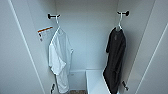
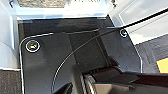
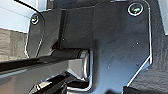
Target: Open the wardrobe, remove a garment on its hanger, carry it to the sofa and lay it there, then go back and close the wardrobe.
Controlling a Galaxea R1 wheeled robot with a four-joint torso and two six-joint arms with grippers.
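Looking for the grippers first: both wrist views show mostly the robot's own dark plate and jointed bar, and the fingers cannot be made out, so whether either gripper is wide, narrow or holding anything cannot be told. Relative placement to the grippers is therefore not readable either.

Left wrist view: white wardrobe base panel (image 2: pixel 60 11) lies past the plate, with dark grey floor (image 2: pixel 152 48) and a yellow patch (image 2: pixel 163 65) to one side. A thin black cable (image 2: pixel 75 51) curves across the plate.

Right wrist view: a strip of wood-grain floor (image 3: pixel 12 43) and a pale white surface (image 3: pixel 15 17) beyond the plate.

Head view adds what the wrist views lack: the wardrobe (image 1: pixel 86 37) stands open, both doors swung outward, interior white. The garment (image 1: pixel 115 62), a black short-sleeved shirt, hangs limp and full-length on the right side, its hem reaching down beside a low white shelf (image 1: pixel 96 81). Its hanger (image 1: pixel 120 23), thin and pale, hooks over a dark peg (image 1: pixel 125 13) on the right wall. On the left, a white shirt (image 1: pixel 60 58) hangs from a matching peg (image 1: pixel 51 16). An orange-and-white label (image 1: pixel 43 32) is stuck on the left inner wall.
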